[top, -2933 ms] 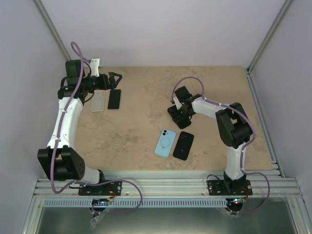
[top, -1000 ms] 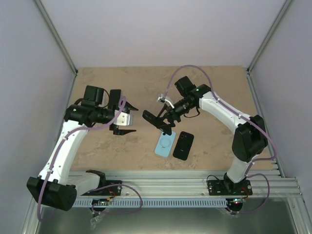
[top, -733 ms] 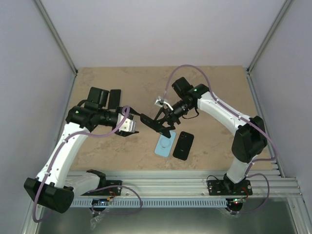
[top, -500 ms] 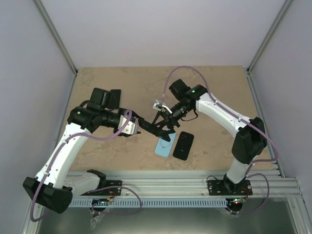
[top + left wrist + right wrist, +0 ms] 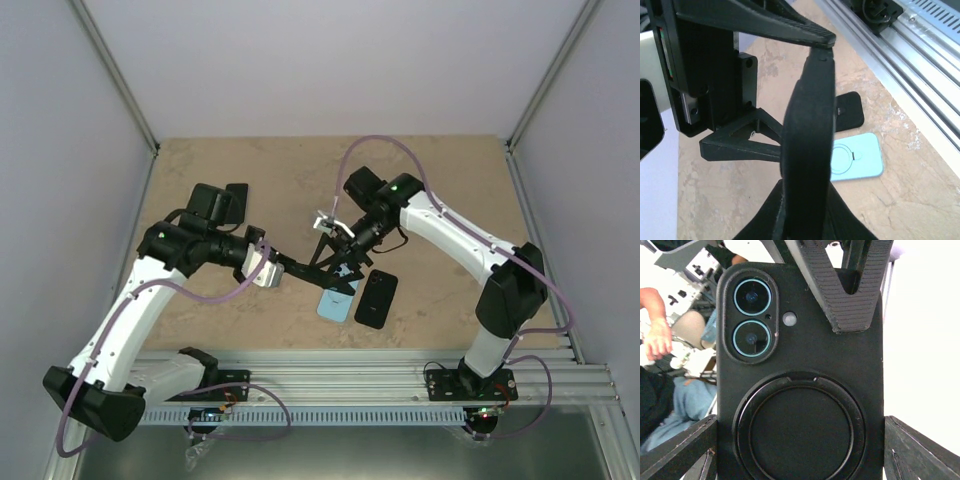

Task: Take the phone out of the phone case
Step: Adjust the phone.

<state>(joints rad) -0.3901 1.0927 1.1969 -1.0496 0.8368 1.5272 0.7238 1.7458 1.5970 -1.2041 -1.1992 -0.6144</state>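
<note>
A black phone case (image 5: 805, 390) with a round ring on its back hangs in mid-air, and the phone shows only as two camera lenses (image 5: 752, 297) through the cutout. My right gripper (image 5: 800, 440) is shut on the case across its width, one finger (image 5: 680, 452) on each long side. The left gripper (image 5: 806, 192) is shut on the case's end edge, which shows edge-on (image 5: 807, 125) in the left wrist view. From above, the two grippers meet at the case (image 5: 338, 262) over the table's middle.
Below the held case lie a light blue cased phone (image 5: 337, 303) and a black phone (image 5: 376, 298) side by side. Another black phone (image 5: 237, 191) lies at the back left, partly behind the left arm. Aluminium rails (image 5: 340, 375) run along the near edge.
The left arm swung right from the back left to the case held up by the right gripper, and its jaws closed on the case's edge. The right gripper kept its grip and lifted the case well up.
</note>
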